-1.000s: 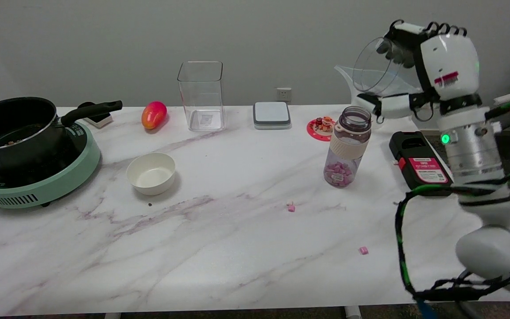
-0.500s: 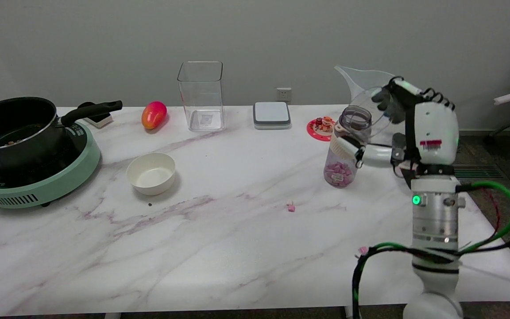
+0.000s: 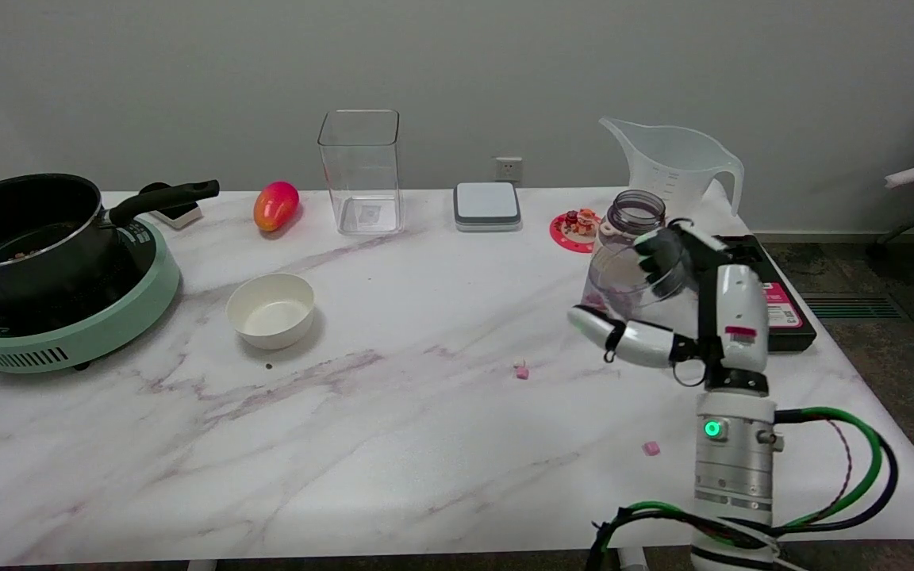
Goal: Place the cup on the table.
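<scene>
Right black-and-white hand [image 3: 691, 305] holds the clear plastic cup [image 3: 633, 284], fingers [image 3: 658, 255] wrapped around its rim, thumb under it. Cup sits tilted, directly in front of the pill-filled clear bottle [image 3: 633, 220], above the white marble counter [image 3: 393, 412]; contact with counter unclear.

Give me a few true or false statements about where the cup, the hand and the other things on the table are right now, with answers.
1. The right hand holds the clear cup. True.
2. The cup hides part of the bottle. True.
3. The white bowl sits inside the pot. False: it stands on the table, apart from the pot.
4. The measuring jug lies on its side. False: it stands upright.
5. The tall clear box holds pink pieces. False: it looks empty.
</scene>
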`<state>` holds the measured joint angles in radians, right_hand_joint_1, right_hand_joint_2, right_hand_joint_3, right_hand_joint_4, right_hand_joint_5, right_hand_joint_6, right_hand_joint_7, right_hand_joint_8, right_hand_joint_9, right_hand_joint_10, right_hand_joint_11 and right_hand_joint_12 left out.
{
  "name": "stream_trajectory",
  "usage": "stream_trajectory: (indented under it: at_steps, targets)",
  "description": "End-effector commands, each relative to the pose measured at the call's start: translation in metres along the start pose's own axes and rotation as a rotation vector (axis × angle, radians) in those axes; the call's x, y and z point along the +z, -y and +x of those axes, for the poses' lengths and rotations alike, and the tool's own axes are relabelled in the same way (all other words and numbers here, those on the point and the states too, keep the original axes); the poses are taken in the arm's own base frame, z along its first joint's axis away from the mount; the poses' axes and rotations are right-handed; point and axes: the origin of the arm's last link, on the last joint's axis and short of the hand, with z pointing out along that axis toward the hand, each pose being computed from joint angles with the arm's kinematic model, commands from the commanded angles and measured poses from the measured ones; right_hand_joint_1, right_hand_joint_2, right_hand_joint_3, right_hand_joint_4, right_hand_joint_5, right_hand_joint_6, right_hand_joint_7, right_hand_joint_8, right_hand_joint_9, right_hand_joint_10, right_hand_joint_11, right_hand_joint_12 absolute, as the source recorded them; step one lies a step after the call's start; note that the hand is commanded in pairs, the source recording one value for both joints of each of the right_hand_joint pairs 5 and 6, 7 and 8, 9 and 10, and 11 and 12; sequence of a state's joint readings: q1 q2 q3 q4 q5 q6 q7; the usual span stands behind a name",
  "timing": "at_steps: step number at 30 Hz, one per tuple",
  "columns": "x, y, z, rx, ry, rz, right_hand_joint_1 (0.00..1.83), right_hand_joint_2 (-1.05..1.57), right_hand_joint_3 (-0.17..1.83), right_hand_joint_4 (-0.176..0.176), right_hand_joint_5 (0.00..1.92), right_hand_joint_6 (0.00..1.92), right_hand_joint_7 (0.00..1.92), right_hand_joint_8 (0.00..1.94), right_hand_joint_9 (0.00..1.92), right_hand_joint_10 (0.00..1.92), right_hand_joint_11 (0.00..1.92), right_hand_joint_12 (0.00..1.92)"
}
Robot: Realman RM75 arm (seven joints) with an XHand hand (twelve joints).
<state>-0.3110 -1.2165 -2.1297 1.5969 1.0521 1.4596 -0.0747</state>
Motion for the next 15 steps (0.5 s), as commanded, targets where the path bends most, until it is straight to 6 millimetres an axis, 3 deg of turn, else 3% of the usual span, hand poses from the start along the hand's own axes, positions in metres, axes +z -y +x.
stream_trajectory:
  at_steps: [1, 15]
  targets:
    - [-0.040, 0.000, -0.063, 0.399, 0.252, -0.132, 1.27, 1.57, 0.26, 0.000, 1.84, 1.84, 1.78, 1.78, 1.73, 1.73, 1.54, 1.54]
    - [-0.031, 0.013, -0.103, 0.622, 0.415, -0.089, 1.26, 1.57, 0.23, 0.000, 1.88, 1.88, 1.80, 1.80, 1.73, 1.73, 1.54, 1.54]
